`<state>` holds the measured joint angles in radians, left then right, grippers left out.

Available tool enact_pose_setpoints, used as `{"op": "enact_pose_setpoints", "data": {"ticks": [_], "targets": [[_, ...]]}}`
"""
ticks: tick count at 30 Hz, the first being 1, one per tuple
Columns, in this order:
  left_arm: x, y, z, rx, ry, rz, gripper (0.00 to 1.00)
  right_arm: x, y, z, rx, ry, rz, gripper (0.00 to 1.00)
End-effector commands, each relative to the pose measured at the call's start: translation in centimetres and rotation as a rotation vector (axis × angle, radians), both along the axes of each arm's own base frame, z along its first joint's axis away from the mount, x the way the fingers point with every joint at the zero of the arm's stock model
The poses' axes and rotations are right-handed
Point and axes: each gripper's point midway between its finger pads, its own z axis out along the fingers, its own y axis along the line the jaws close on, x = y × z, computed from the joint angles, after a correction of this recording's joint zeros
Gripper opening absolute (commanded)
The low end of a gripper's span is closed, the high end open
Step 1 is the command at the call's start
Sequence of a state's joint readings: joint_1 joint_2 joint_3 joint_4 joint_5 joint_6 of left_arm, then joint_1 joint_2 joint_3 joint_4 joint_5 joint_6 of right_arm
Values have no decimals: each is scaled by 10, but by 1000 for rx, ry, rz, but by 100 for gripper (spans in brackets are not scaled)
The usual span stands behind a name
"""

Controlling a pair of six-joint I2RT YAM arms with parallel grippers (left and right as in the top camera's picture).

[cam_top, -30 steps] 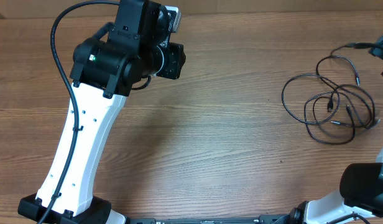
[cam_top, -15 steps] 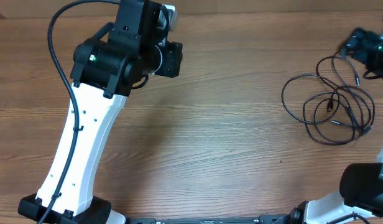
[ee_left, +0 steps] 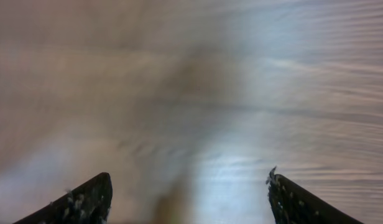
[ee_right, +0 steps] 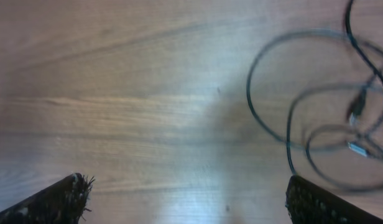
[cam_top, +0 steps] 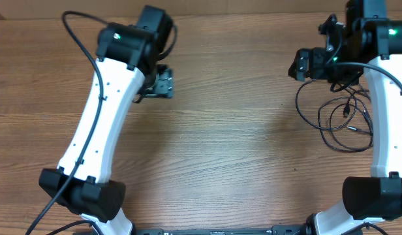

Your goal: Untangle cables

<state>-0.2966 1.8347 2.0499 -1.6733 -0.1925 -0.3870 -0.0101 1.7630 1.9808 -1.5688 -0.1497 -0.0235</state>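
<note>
The cables lie as loose overlapping black loops with small plug ends on the wooden table at the right. In the right wrist view they show blurred at the upper right. My right gripper is open and empty, above the table just left of and behind the loops, partly over their upper edge. Its fingertips show wide apart over bare wood. My left gripper is open and empty at the far left, far from the cables. Its fingertips show apart over blurred wood.
The wooden table fills all views. The white left arm stretches from its base at the front left. The white right arm runs along the right edge and covers part of the loops.
The right arm has swung in from the right edge; its gripper now hangs left of the loops. The left arm has turned and its gripper moved nearer. The cables have not moved.
</note>
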Motion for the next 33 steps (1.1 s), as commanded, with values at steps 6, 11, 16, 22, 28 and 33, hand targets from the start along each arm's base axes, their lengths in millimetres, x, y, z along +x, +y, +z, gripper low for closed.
{"op": "enact_pose_setpoints", "data": {"ticks": [6, 11, 16, 22, 28, 33], "targets": [[-26, 45, 2, -115, 45, 155, 83, -25, -8, -4, -73, 4, -92, 100], [-66, 76, -12, -47, 104, 225, 83, -47, -9, -2, -63, -136, -105, 100], [-93, 81, -19, -39, 49, 225, 83, -75, -9, -2, -49, -325, -111, 100], [-112, 73, -5, -117, -295, 107, 86, -123, -10, 2, -33, -526, -120, 100], [-134, 68, 24, -183, -627, 69, 99, -148, -11, 16, -26, -628, -122, 100], [-155, 69, 37, -192, -720, 62, 100, -150, -11, 17, -25, -634, -122, 100]]}}
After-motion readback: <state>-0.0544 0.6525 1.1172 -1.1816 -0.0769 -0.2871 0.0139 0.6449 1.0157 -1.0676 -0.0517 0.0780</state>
